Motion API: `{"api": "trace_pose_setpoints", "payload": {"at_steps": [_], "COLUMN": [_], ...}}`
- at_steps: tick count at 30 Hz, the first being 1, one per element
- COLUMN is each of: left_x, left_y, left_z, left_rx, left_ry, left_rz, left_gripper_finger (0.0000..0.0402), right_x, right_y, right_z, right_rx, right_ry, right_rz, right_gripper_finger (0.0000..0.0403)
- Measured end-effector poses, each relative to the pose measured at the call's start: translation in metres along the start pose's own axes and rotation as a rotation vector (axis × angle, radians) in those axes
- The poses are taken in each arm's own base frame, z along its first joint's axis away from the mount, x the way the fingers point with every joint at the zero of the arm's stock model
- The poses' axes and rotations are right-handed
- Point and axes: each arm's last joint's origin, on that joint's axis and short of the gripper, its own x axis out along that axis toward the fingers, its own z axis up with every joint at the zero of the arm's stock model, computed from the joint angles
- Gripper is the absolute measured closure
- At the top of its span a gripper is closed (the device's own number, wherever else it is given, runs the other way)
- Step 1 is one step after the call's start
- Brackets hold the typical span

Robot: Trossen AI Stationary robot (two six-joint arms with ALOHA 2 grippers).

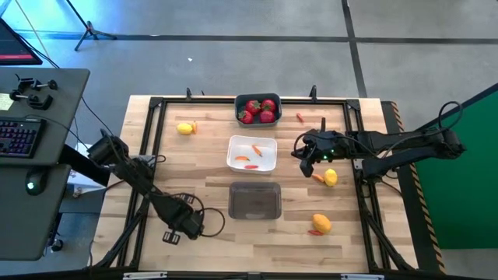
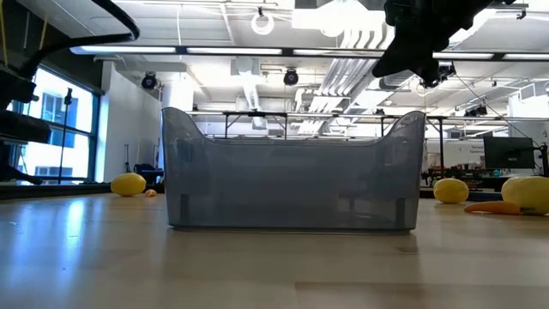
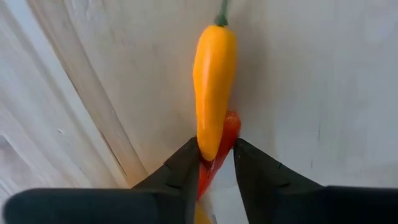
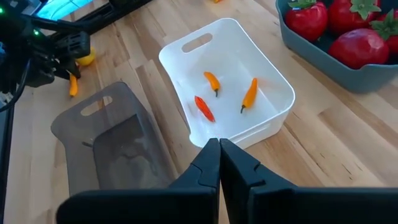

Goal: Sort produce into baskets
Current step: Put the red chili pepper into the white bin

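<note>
My left gripper [image 1: 171,233] is near the table's front left, left of the translucent grey basket [image 1: 255,201], and is closing on a yellow-orange carrot-like piece [image 3: 214,74] and a red piece [image 3: 229,127] behind it. My right gripper [image 1: 306,158] is shut and empty, above the table between the white basket [image 1: 251,153] and a lemon [image 1: 331,178]. The white basket holds three small orange and red pieces [image 4: 211,81]. The blue-grey basket [image 1: 258,109] at the far side holds strawberries [image 4: 360,43]. The grey basket fills the middle of the low view [image 2: 292,172]. My left gripper has the yellow-orange piece by its pointed end [image 3: 209,138] between its two fingers, with the red piece [image 3: 214,165] in the same gap. Both pieces lie along the fingers and stick out past the fingertips. In the right wrist view the orange piece [image 4: 73,86] shows below my left gripper.
A lemon [image 1: 184,128] with a small orange piece lies at the far left. A lemon [image 1: 321,223] and a red-orange piece lie at the near right. An orange piece [image 1: 317,177] lies beside the lemon under my right arm, and another [image 1: 299,117] lies right of the blue-grey basket.
</note>
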Motion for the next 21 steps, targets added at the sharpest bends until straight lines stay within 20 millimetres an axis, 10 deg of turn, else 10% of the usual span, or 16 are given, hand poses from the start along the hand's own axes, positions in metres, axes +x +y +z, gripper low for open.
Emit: {"api": "trace_pose_setpoints", "payload": {"at_steps": [7,21], "left_x": [-0.012,-0.080], "left_y": [0.004,-0.009], "left_z": [0.003,0.011], "left_rx": [-0.002,0.058], "left_ry": [-0.039,-0.142], "left_rz": [-0.042,-0.135], "left_gripper_finger": [0.0395,0.0401], "right_x": [0.000,0.000], "right_y": [0.000,0.000], "right_z": [-0.001,-0.001], "right_rx": [-0.021,-0.100], "right_ry": [0.008,0.012], "right_rz": [0.004,0.010], "right_gripper_finger": [0.0403,0.0403]}}
